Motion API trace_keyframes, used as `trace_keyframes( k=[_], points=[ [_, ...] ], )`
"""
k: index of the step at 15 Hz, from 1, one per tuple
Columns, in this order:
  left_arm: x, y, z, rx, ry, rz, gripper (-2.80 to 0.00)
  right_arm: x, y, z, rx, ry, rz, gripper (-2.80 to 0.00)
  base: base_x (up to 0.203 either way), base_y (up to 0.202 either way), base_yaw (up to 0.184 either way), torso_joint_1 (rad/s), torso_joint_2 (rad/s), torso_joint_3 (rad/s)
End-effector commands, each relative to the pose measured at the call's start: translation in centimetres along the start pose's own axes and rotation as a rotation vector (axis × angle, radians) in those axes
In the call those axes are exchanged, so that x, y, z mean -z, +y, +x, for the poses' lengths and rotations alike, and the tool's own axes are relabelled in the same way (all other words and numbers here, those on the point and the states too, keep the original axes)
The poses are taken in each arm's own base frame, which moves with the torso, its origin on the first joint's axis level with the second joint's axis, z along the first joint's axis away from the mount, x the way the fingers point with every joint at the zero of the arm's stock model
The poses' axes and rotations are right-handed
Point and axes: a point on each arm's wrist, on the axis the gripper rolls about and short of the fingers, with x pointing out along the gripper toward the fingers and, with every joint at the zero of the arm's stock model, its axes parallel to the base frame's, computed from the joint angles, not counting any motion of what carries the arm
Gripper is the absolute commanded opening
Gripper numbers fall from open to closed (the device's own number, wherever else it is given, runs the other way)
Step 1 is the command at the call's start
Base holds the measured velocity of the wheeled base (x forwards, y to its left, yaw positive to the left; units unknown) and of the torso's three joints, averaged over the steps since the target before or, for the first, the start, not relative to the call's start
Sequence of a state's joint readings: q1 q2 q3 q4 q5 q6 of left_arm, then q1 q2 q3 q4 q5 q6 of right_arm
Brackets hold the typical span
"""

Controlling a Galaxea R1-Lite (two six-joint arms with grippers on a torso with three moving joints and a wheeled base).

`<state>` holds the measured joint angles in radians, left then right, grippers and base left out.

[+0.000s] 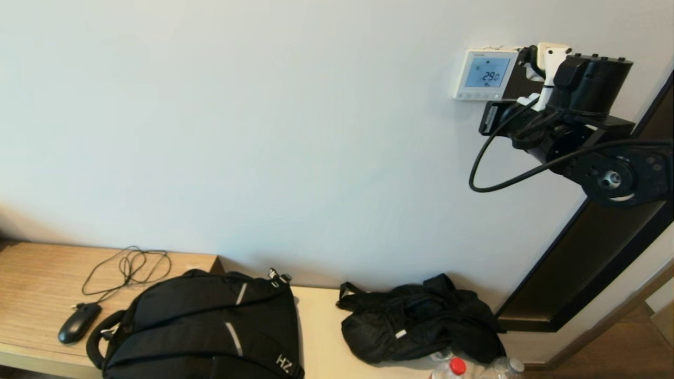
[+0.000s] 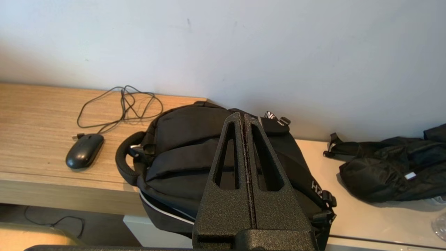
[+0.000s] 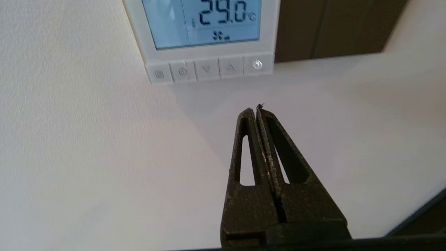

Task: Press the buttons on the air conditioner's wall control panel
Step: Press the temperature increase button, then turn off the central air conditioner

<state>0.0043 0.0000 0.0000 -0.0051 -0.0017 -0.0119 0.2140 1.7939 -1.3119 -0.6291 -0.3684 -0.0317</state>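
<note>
The white wall control panel [image 1: 485,75] hangs on the wall at upper right, its lit display reading 29.0. In the right wrist view the panel [image 3: 205,48] shows a row of several buttons along its lower edge, from a menu button [image 3: 159,74] to a power button [image 3: 257,64]. My right gripper [image 3: 256,109] is shut and empty, its tip just below the button row and apart from it, nearest the up-arrow button [image 3: 230,67] and the power button. In the head view it [image 1: 491,118] sits right under the panel. My left gripper [image 2: 243,116] is shut and empty, parked in front of a backpack.
A black backpack [image 1: 205,326], a crumpled black bag [image 1: 416,323], a mouse [image 1: 79,322] with its cable and two bottles [image 1: 453,367] lie on the bench [image 1: 31,273] below. A dark door frame [image 1: 590,252] runs beside the panel on the right.
</note>
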Motion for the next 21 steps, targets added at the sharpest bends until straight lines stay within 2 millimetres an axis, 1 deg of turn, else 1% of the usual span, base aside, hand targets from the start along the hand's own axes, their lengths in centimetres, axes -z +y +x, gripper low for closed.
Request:
trace_keyframes(
  k=[1,4,8,9,11,14,16,19,21],
  points=[
    [0.0,0.0,0.0,-0.001,0.000,0.000,-2.80,-1.4,-1.1,-2.7,-0.002,-0.018,0.006,-2.80,0.000,0.000,0.000,0.000,0.00,0.000],
    [0.0,0.0,0.0,-0.001,0.000,0.000,-2.80,-1.3,-2.3,-6.0,-0.018,0.010,0.000,-2.80,0.000,0.000,0.000,0.000,0.00,0.000],
    [0.0,0.0,0.0,-0.001,-0.001,0.000,-2.80,-0.4,-4.3,-11.4,-0.064,0.045,-0.010,-2.80,0.000,0.000,0.000,0.000,0.00,0.000],
    [0.0,0.0,0.0,-0.001,-0.001,0.000,-2.80,-0.2,-4.8,-12.5,-0.074,0.051,-0.012,-2.80,0.000,0.000,0.000,0.000,0.00,0.000],
    [0.0,0.0,0.0,-0.001,-0.001,0.000,-2.80,0.1,-5.5,-13.8,-0.094,0.057,-0.013,-2.80,0.000,0.000,0.000,0.000,0.00,0.000],
    [0.0,0.0,0.0,-0.001,0.000,0.000,-2.80,0.7,-5.9,-14.4,-0.089,0.074,-0.019,-2.80,0.000,0.000,0.000,0.000,0.00,0.000],
    [0.0,0.0,0.0,-0.001,-0.001,0.000,-2.80,1.0,-6.3,-15.6,-0.099,0.080,-0.019,-2.80,0.000,0.000,0.000,0.000,0.00,0.000],
    [0.0,0.0,0.0,-0.001,0.000,0.000,-2.80,1.5,-7.6,-18.7,-0.127,0.078,-0.019,-2.80,0.000,0.000,0.000,0.000,0.00,0.000],
    [0.0,0.0,0.0,-0.001,-0.001,0.000,-2.80,2.4,-8.9,-21.4,-0.143,0.100,-0.025,-2.80,0.000,0.000,0.000,0.000,0.00,0.000]
  ],
)
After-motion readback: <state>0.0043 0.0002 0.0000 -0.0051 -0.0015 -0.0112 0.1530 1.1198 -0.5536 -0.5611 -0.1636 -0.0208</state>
